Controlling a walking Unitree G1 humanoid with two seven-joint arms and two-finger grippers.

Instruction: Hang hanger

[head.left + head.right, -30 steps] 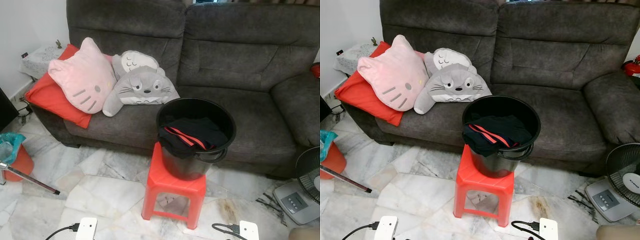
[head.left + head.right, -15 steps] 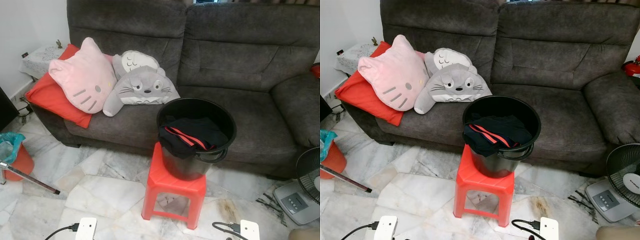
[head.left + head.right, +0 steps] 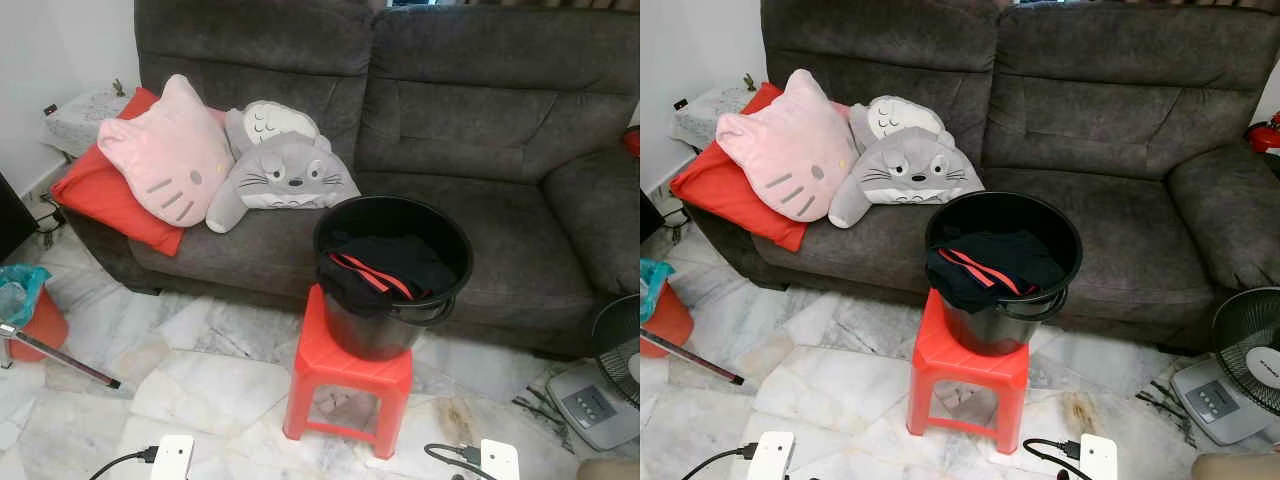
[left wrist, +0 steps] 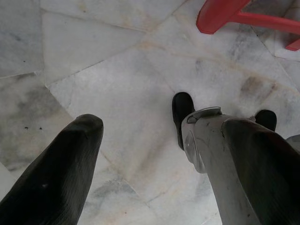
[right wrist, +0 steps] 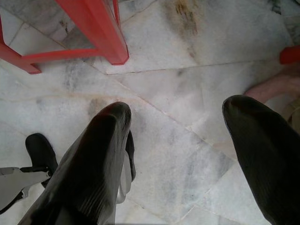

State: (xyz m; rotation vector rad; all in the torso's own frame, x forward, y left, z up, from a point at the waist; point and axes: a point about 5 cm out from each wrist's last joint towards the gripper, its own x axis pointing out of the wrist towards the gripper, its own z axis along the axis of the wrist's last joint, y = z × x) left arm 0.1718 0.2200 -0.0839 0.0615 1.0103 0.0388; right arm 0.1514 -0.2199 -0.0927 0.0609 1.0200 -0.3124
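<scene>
A black bucket (image 3: 392, 285) stands on a red plastic stool (image 3: 348, 372) in front of the grey sofa (image 3: 480, 120). Inside it lies dark clothing with red strips (image 3: 372, 272) across it; I cannot tell whether these belong to a hanger. My left gripper (image 4: 161, 123) hangs low over the marble floor, open, with nothing between its fingers (image 4: 70, 154). My right gripper (image 5: 177, 107) also hangs open and holds nothing, near a leg of the red stool (image 5: 101, 33).
A pink cat cushion (image 3: 165, 150), a grey plush (image 3: 280, 170) and a red cushion (image 3: 100, 190) lie on the sofa's left. A floor fan (image 3: 612, 375) stands at right. At left are a red bin (image 3: 35, 320) and a pole (image 3: 60, 357). Two white boxes (image 3: 172, 455) with cables are parts of my arms.
</scene>
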